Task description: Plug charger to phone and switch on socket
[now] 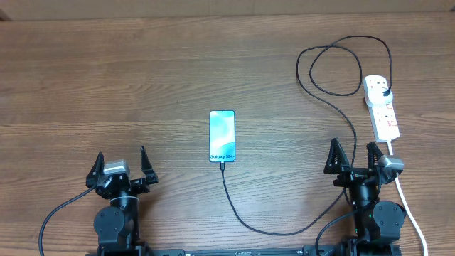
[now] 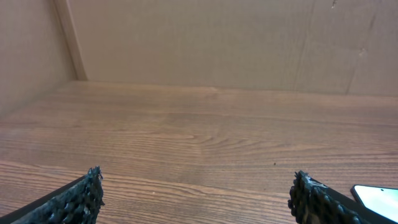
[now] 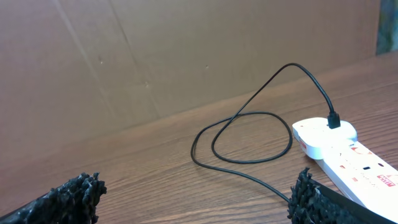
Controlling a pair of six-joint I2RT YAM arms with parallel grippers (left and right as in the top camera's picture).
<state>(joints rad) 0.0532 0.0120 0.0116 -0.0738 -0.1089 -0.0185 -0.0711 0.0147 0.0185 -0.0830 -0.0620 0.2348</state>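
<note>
Phone (image 1: 222,135) lies flat on the worktop (image 1: 142,71) between the two arms, its long axis running away from the robot and its lower edge toward it. Charger (image 1: 225,186) tip meets that lower edge; whether it is seated cannot be told. Left hand (image 1: 121,160) is somewhat nearer the phone, released and empty. Socket (image 1: 382,107) lies just ahead and right of the right hand (image 1: 351,151), which is also released and empty. Switch positions are too small to read. The right wrist view cuts the socket off.
</note>
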